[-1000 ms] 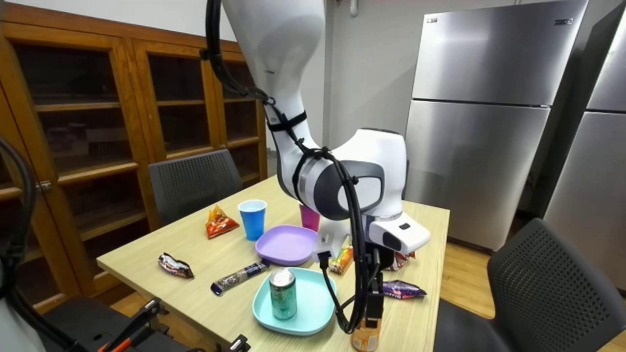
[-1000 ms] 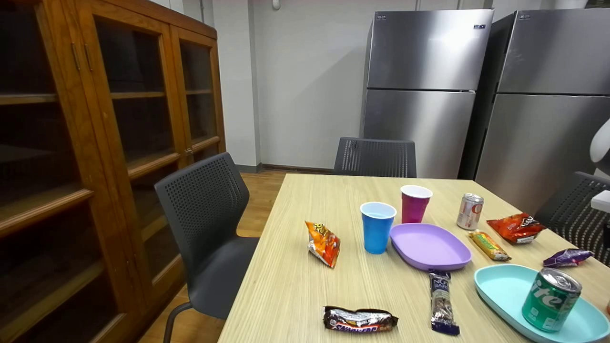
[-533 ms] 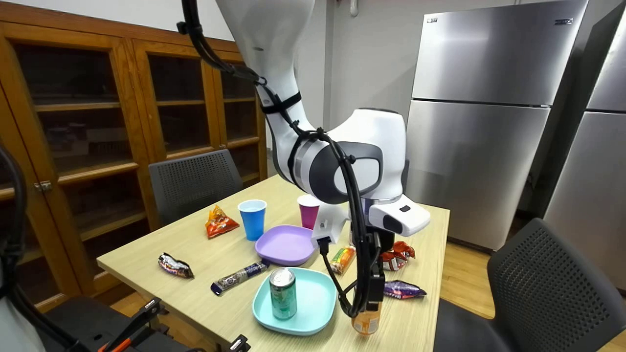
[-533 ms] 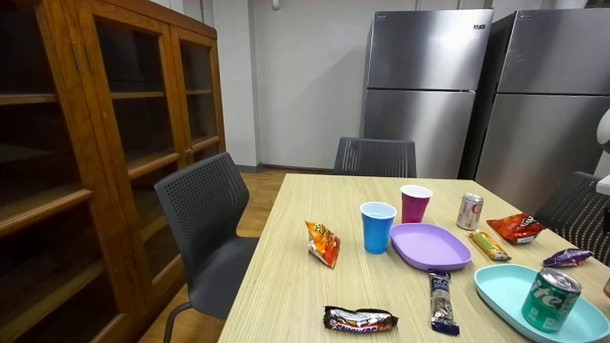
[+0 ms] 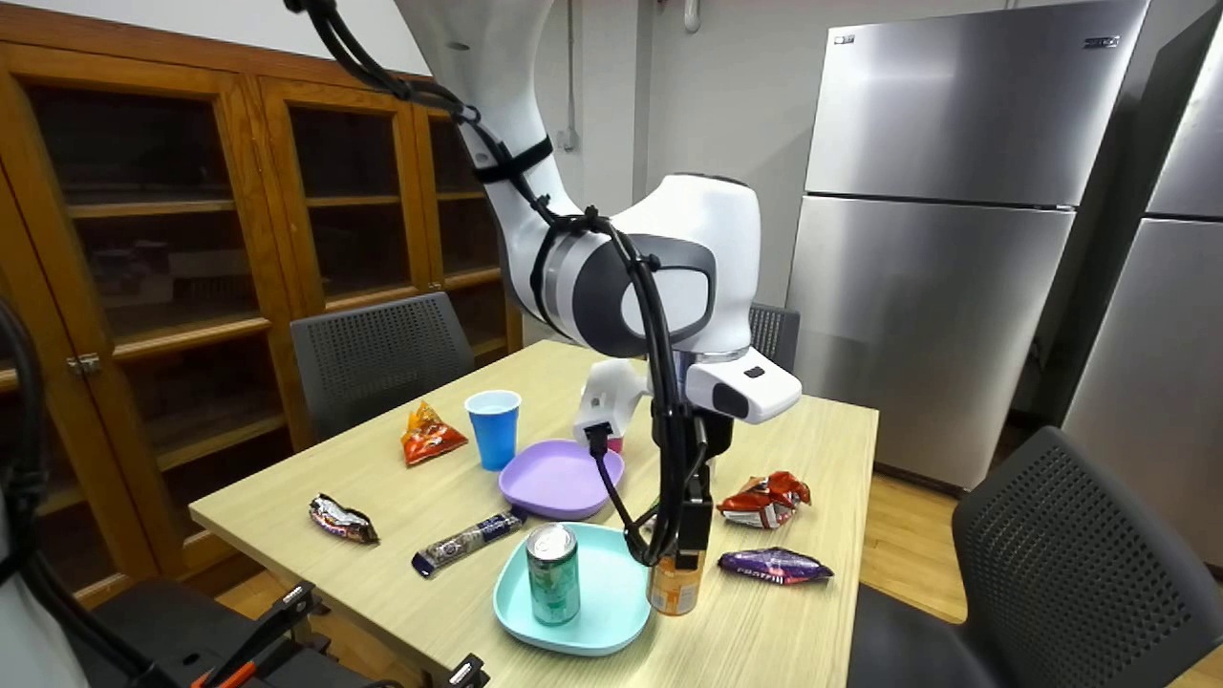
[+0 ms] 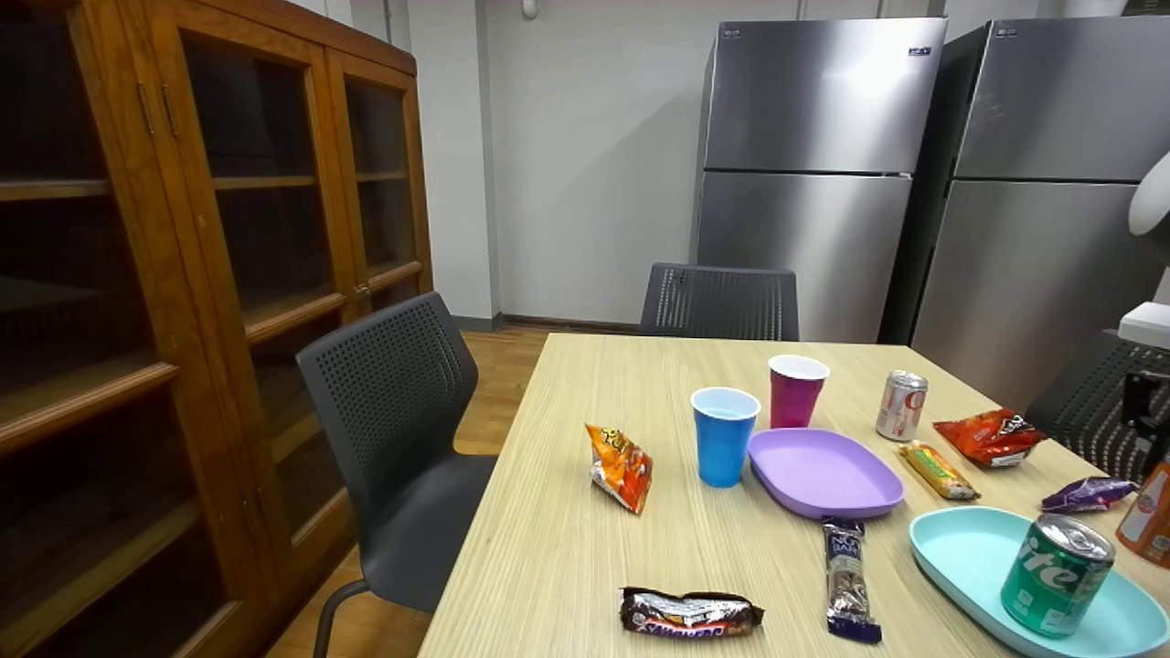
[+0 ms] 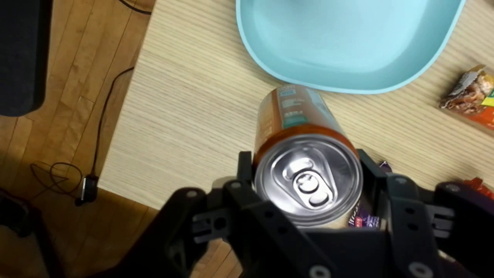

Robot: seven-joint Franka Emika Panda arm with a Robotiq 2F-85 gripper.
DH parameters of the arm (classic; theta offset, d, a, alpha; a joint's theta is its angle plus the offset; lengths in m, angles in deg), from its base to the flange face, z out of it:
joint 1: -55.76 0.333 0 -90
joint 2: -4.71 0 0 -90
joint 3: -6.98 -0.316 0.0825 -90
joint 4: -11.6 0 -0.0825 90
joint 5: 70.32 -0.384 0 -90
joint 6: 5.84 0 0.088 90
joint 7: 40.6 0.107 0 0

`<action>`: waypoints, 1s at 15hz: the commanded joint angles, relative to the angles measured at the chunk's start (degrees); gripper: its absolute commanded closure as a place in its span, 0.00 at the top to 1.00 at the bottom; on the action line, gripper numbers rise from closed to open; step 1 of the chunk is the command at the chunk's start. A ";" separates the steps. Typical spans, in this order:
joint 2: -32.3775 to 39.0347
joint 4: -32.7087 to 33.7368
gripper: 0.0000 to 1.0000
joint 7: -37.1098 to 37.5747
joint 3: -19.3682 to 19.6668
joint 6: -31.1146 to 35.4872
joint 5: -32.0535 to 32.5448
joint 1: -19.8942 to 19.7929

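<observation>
An orange can (image 7: 297, 108) with a silver top stands between the fingers of my gripper (image 7: 307, 168), a pad against each side. In an exterior view the same orange can (image 5: 675, 587) hangs beneath the gripper (image 5: 690, 549), beside the teal plate (image 5: 626, 612); it appears raised off the table. The can (image 6: 1150, 521) looks tilted at the right edge in an exterior view, where most of the gripper is cut off. On the teal plate sits a green can (image 5: 553, 578). A purple wrapper (image 5: 776, 566) lies right of the held can.
A purple plate (image 6: 827, 475), a blue cup (image 6: 724, 439), a magenta cup (image 6: 797, 393) and a silver can (image 6: 901, 407) stand farther back. Several snacks lie around, among them a red bag (image 5: 767, 499), a nut bar (image 5: 468, 542) and an orange bag (image 5: 430, 435). Chairs surround the table.
The arm has moved up and to the left in an exterior view, carrying the orange can toward the teal plate. The can has come into sight at the right edge in an exterior view.
</observation>
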 commanded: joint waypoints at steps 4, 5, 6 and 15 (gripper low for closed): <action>-5.32 -4.75 0.39 0.24 -3.19 -2.77 0.32 1.09; -5.15 -5.09 0.39 0.03 -3.99 -2.89 -0.31 1.11; -4.82 -5.41 0.39 0.48 -4.53 -2.65 -0.34 1.44; -1.63 -6.34 0.39 7.00 -4.56 2.21 3.25 4.66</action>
